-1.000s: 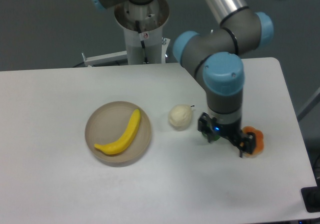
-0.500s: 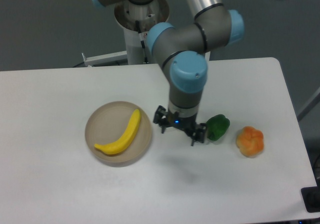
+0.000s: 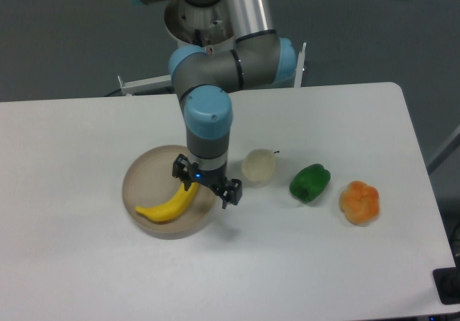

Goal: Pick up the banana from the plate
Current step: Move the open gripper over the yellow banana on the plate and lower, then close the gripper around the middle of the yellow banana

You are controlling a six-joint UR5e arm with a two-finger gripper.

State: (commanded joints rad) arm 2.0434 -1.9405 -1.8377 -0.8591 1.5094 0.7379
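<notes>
Camera view: I've got the gripper (image 3: 207, 182) hanging with its jaws spread wide and empty over the right side of the plate (image 3: 136, 183), above the upper end of the banana (image 3: 172, 200). The banana lies diagonally in the plate, low tip toward the front-left rim. Risks as I judge them: I'm over the banana's end, not its middle, so a close here could clip the tip and let it pivot or slide out; one finger sits out near the plate's right rim, so a straight descent might land on the rim and tip or shove the plate; the smooth curved skin could squirt sideways if the jaws don't straddle it squarely. Versus half a second ago: the arm has swung left from between the plate and the green pepper (image 3: 310, 182), uncovering the cream round fruit (image 3: 259, 166); banana, plate, pepper and orange lumpy fruit (image 3: 359, 202) haven't shifted.
</notes>
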